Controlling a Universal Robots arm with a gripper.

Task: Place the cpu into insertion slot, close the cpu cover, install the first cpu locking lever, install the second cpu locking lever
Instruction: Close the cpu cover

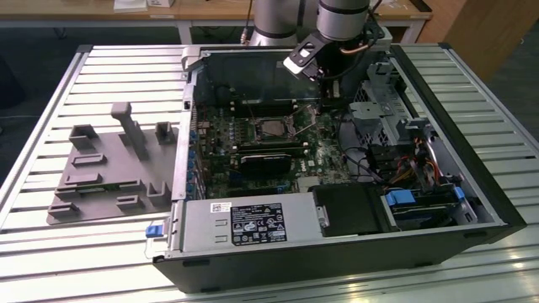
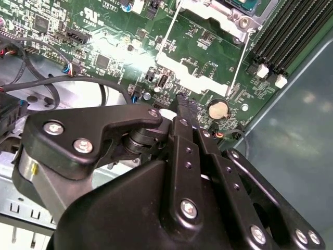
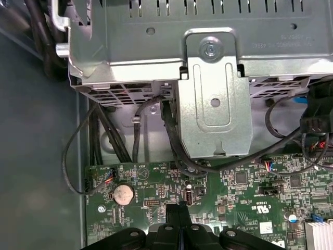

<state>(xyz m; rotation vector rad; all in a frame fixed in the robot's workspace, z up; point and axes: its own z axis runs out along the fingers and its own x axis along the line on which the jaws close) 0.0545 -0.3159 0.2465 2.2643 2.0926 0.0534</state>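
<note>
Noting gripper hanging at 2 o'clock from the slot in the exterior view, above the green board. Seeing jaws pressed together in both wrist views, gripping nothing, tips near a coin battery. Seeing chip sitting in the slot.

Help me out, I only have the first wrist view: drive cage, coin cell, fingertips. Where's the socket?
Observer: Exterior view: socket is mid-board, to the exterior view's left of the gripper.
Operator: Cpu in it?
Observer: A pale square, the cpu, lies inside its dark frame.
Operator: Levers?
Observer: Second wrist view: two thin arms angle out from the socket; what they are, or whether any lever is latched, can't tell.
</note>
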